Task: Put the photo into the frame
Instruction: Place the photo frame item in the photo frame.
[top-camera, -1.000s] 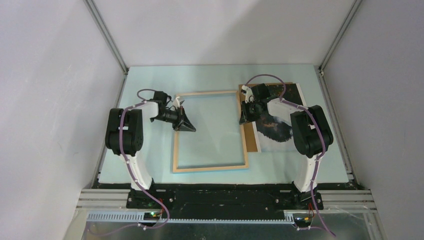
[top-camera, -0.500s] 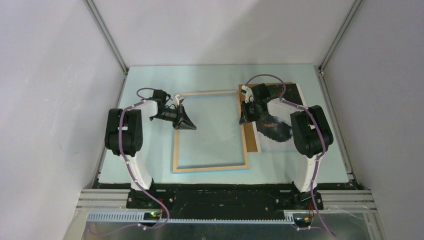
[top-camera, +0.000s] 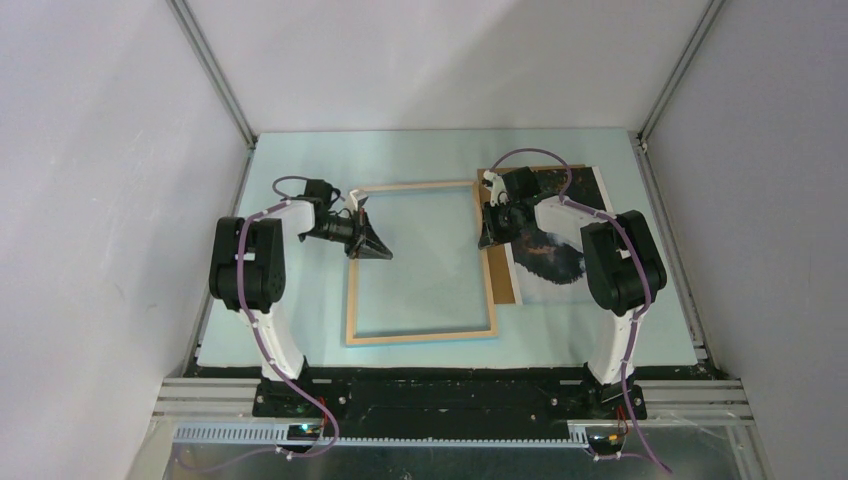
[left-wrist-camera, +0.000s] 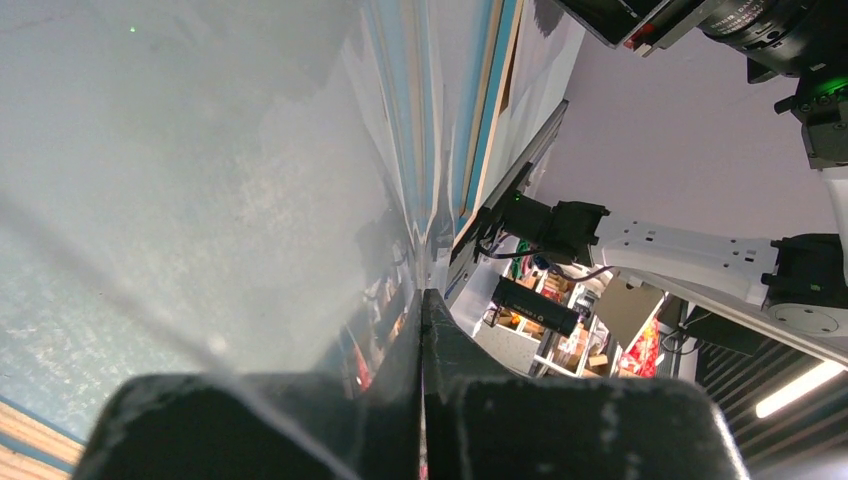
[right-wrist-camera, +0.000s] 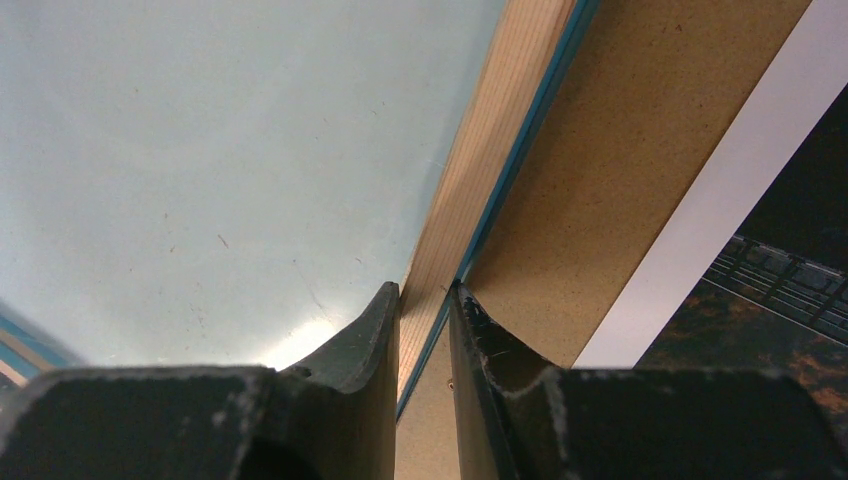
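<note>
The frame (top-camera: 420, 335) lies flat mid-table with its pale wood face up. My right gripper (top-camera: 487, 240) straddles its right rail. In the right wrist view that gripper (right-wrist-camera: 425, 290) is shut on the wooden rail (right-wrist-camera: 500, 130), one finger inside and one on the blue outer edge. The photo (top-camera: 560, 255), dark with a white border, lies face up right of the frame and partly under my right arm. My left gripper (top-camera: 372, 252) sits at the frame's left rail. Its fingers are pressed together on a thin clear sheet (left-wrist-camera: 200, 180) that fills the left wrist view.
A plain brown backing board (top-camera: 503, 280) lies between the frame and the photo, and the photo overlaps it (right-wrist-camera: 640, 140). The pale green mat (top-camera: 300, 330) is bounded by grey walls on three sides and the arm bases at the near edge.
</note>
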